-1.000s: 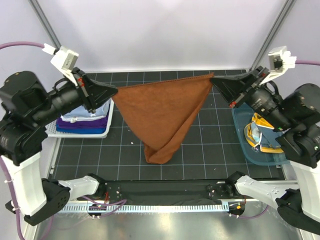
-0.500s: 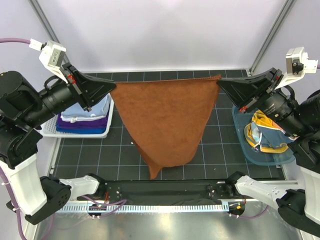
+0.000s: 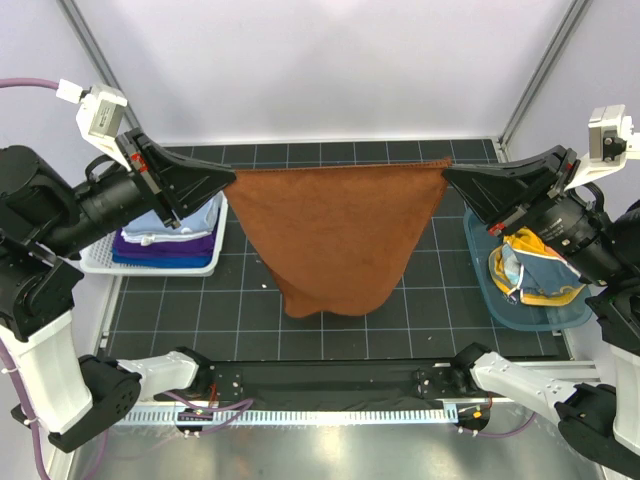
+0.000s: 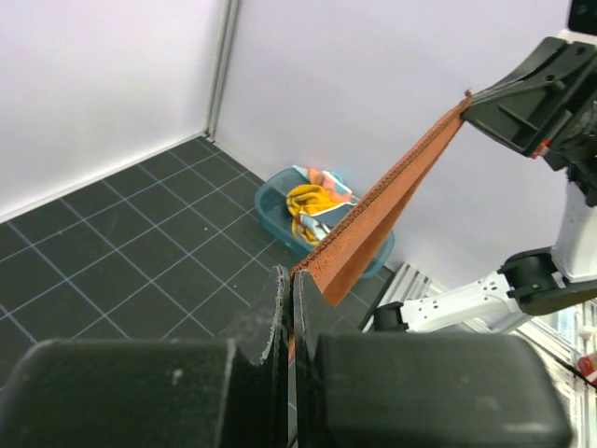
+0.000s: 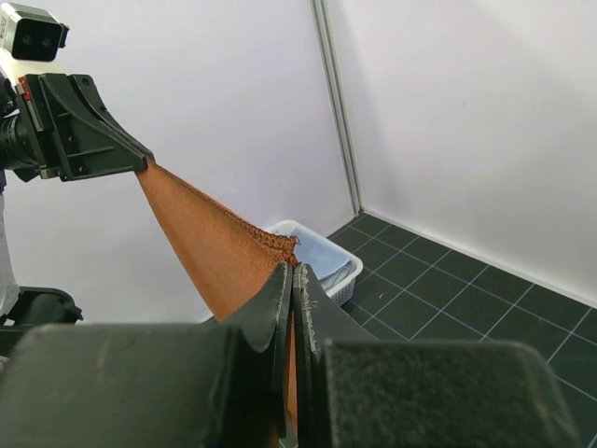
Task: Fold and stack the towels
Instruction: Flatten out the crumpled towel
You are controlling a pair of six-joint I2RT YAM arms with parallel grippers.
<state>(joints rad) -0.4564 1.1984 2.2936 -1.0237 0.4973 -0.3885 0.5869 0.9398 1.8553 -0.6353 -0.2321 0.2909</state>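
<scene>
A rust brown towel (image 3: 335, 230) hangs stretched in the air between my two grippers, its top edge taut and its lower part sagging above the mat. My left gripper (image 3: 232, 181) is shut on its left top corner, seen edge-on in the left wrist view (image 4: 373, 219). My right gripper (image 3: 446, 174) is shut on its right top corner, also in the right wrist view (image 5: 215, 247). Folded light blue, white and purple towels (image 3: 170, 235) lie in the white basket. A navy-and-yellow towel (image 3: 530, 270) lies crumpled in the teal tub.
The white slatted basket (image 3: 200, 266) stands at the left of the black gridded mat (image 3: 400, 320). The teal tub (image 3: 500, 300) stands at the right, also in the left wrist view (image 4: 270, 198). A metal rail runs along the near edge (image 3: 330, 412).
Both grippers have moved apart and pulled the brown towel's top edge taut. The hanging pointed fold has lifted off the mat and opened into a wider, shorter sheet.
</scene>
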